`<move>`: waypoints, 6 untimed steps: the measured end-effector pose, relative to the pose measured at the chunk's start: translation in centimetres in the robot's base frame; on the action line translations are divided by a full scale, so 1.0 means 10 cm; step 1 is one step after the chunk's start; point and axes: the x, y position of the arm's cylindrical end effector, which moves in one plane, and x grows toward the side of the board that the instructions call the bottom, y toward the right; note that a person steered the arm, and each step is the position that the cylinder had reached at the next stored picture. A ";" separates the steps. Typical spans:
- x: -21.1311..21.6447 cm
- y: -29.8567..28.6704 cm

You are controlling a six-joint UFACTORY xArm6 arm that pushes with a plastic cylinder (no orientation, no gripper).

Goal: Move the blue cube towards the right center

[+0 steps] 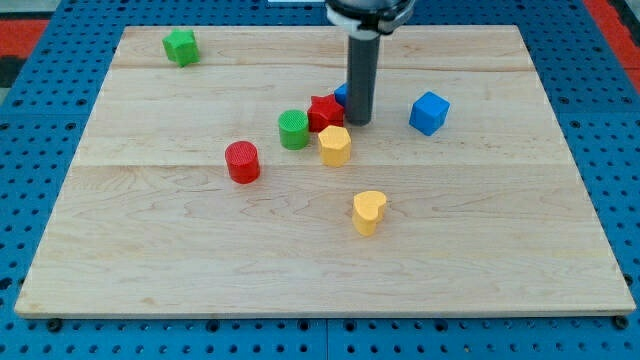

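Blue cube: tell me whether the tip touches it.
No. My tip stands apart from the blue cube, bare board between them.

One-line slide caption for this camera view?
My tip rests beside the red star block, with the blue cube apart toward the view's right on the wooden board.

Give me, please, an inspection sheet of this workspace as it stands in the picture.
Surface: wooden board, lying flat on a blue perforated base.
Job's things: blue cube, at the view's right of my tip, apart from it.
Clutter: green star block; green cylinder; red star block; red cylinder; yellow block; yellow heart block; a blue block, mostly hidden behind the rod.
Hand: none, only the rod.
Cables: nothing seen.
Surroundings: red strips at the top corners.
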 end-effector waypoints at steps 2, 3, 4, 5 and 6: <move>0.28 0.62; 0.31 1.03; 0.31 0.90; 0.31 0.85; 0.31 0.83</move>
